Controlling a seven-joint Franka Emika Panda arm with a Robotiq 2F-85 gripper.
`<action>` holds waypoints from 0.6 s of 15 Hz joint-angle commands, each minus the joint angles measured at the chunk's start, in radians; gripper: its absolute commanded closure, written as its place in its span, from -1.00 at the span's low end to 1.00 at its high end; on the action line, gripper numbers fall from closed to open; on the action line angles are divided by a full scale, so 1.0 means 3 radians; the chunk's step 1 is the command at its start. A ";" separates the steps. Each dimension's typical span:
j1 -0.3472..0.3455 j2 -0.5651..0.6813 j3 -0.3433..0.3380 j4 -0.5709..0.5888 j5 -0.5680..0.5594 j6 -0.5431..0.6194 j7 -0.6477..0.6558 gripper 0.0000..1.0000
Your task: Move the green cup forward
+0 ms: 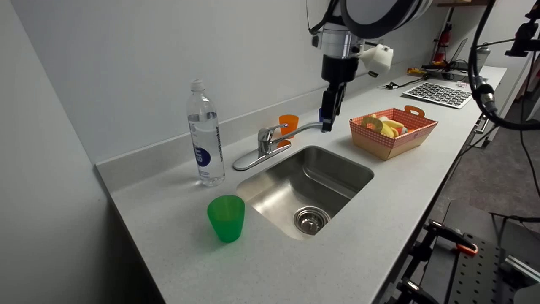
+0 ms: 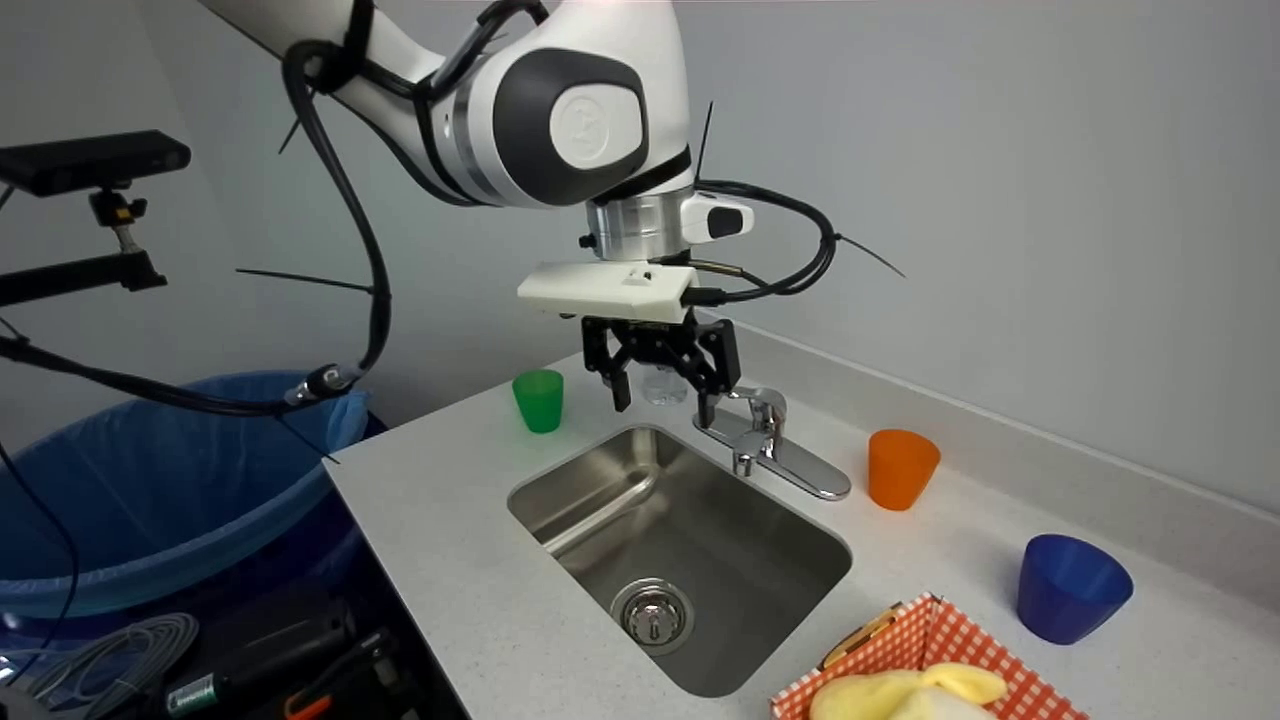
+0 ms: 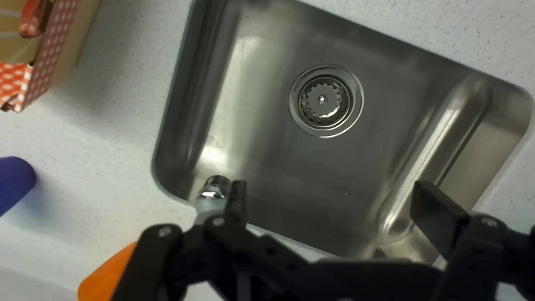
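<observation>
The green cup stands upright on the counter, between the sink and the counter's end. It also shows in another exterior view. My gripper is open and empty, held above the counter and the sink area, apart from the cup. In an exterior view the gripper shows side-on near the faucet's spout. In the wrist view the open fingers have the sink between and below them. The green cup is not clearly visible in the wrist view.
A sink with a faucet is set in the counter. A tall water bottle stands by the wall near the green cup. An orange cup, a blue cup and a checkered basket stand beyond the sink.
</observation>
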 commanded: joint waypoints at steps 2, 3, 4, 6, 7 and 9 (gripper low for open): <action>0.0009 0.0087 0.0045 0.0063 -0.0004 -0.0009 0.0000 -1.00; 0.0009 0.0109 0.0047 0.0079 -0.0005 -0.0009 0.0000 -1.00; 0.0008 0.0118 0.0047 0.0088 -0.0005 -0.0010 0.0000 -1.00; 0.0008 0.0119 0.0046 0.0096 -0.0005 -0.0011 0.0000 -1.00; 0.0008 0.0119 0.0046 0.0098 -0.0006 -0.0011 0.0000 -1.00; 0.0008 0.0119 0.0046 0.0098 -0.0006 -0.0011 0.0000 -1.00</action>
